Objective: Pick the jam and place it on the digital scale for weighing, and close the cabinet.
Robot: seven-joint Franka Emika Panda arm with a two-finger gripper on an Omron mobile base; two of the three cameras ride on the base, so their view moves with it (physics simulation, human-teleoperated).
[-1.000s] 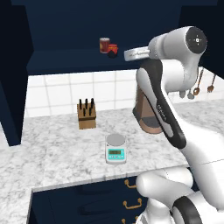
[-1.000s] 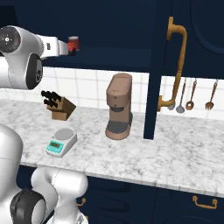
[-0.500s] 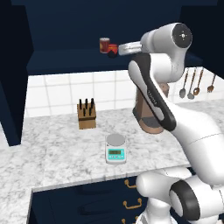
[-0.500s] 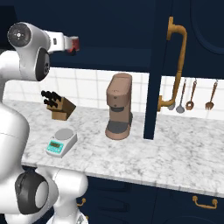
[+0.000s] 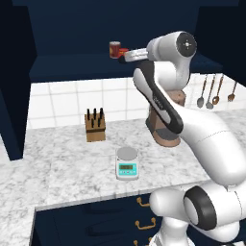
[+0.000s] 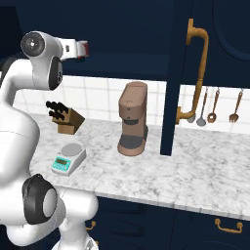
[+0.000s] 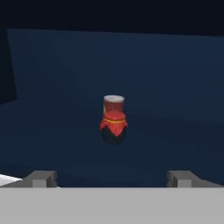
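The jam (image 7: 114, 127), a squat red jar with a dark end, lies on the open cabinet's shelf (image 7: 52, 131) straight ahead of my gripper (image 7: 111, 179). The gripper is open, its fingertips (image 7: 42, 178) wide apart, a short way from the jar and holding nothing. From the left base view the gripper (image 5: 127, 56) reaches into the cabinet (image 5: 72, 43) beside the jam (image 5: 124, 50). The digital scale (image 5: 127, 163) stands on the counter below with its plate bare; it also shows as the scale (image 6: 68, 158) in the right base view. The cabinet's door (image 6: 215, 58) hangs open.
A taller red can (image 7: 113, 103) stands right behind the jam. On the marble counter (image 6: 195, 171) are a knife block (image 5: 95, 126) and a brown coffee machine (image 6: 133, 119). Utensils (image 6: 212, 105) hang on the tiled wall. The open door's brass handle (image 6: 196, 73) juts toward me.
The arm has swung and pushed the hand leftward into the cabinet, closer to the jam. The gripper stays open; nothing on the counter moved.
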